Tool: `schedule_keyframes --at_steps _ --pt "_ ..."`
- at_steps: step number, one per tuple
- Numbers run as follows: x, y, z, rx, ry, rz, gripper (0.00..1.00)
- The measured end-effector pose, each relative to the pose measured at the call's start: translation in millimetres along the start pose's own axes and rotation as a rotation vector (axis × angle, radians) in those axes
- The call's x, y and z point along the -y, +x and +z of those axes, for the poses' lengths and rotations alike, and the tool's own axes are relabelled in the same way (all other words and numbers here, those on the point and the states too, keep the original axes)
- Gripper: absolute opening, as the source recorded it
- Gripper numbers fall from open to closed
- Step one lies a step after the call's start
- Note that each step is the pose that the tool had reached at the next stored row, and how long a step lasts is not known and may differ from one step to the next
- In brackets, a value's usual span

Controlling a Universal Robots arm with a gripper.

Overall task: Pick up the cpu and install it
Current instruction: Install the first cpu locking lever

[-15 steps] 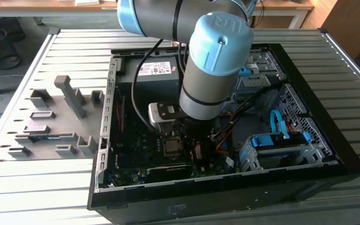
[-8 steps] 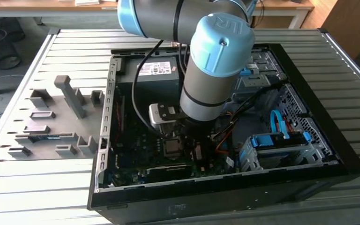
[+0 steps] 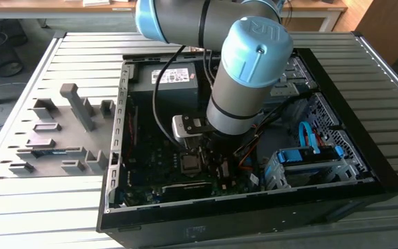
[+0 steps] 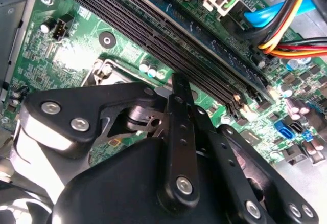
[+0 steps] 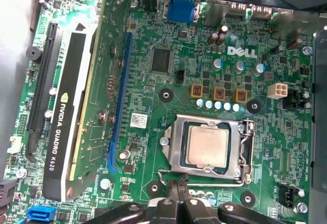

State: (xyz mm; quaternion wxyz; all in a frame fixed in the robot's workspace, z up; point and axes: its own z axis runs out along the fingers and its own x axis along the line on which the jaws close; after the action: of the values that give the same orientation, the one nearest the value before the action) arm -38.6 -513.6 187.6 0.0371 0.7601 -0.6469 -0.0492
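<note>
The computer case (image 3: 337, 171) lies open, the arm (image 3: 244, 78) reaching inside. The gripper (image 5: 179, 196), fingers pressed together and empty, hovers just beside the cpu (image 5: 207, 146), seated in its socket (image 5: 176, 155). Dropping lower risks scraping the board.

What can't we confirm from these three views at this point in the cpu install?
- Gripper finger state: in the second wrist view its own black linkage hides the tips; in the first wrist view the picture's edge cuts them off.
- Whether the cpu is fully seated in its socket: the first wrist view looks straight down on it, so its height is unreadable.
- In the exterior view the arm hides part of the motherboard.
</note>
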Motion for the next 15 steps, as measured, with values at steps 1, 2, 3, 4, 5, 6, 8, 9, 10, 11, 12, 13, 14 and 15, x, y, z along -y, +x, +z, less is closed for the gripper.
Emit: schedule_keyframes --at_steps 1,2,3,4,5,6,8,9,10,11,12,13,14,15 --pt "0.0 0.0 0.0 0.0012 0.0003 0.0 0.1" --pt "0.0 0.0 0.1 0.0019 0.0004 0.0 0.1" --pt "0.0 0.0 0.0 0.0024 0.0004 0.0 0.1" --pt "0.0 0.1 0.0 0.003 0.0004 0.0 0.1" --pt "-0.1 0.4 0.0 0.0042 0.0006 0.0 0.1" --pt "-0.1 1.5 0.2 0.0061 0.0011 -0.001 0.1" --pt "-0.5 3.4 0.8 0.0063 0.001 -0.001 0.1" --pt "-0.6 3.9 1.1 0.0061 0.001 -0.001 0.1" --pt "-0.6 3.9 1.3 0.0061 0.001 -0.001 0.1" --pt "-0.6 3.9 1.3 0.006 0.001 -0.001 0.1" --pt "-0.5 3.9 1.3 0.006 0.001 -0.001 0.1" --pt "-0.6 4.0 1.3 0.006 0.0009 -0.001 0.1" --pt "-0.6 4.0 1.1 0.0062 0.001 -0.001 0.1" --pt "-0.8 4.0 0.0 0.0063 0.0011 -0.001 0.1"
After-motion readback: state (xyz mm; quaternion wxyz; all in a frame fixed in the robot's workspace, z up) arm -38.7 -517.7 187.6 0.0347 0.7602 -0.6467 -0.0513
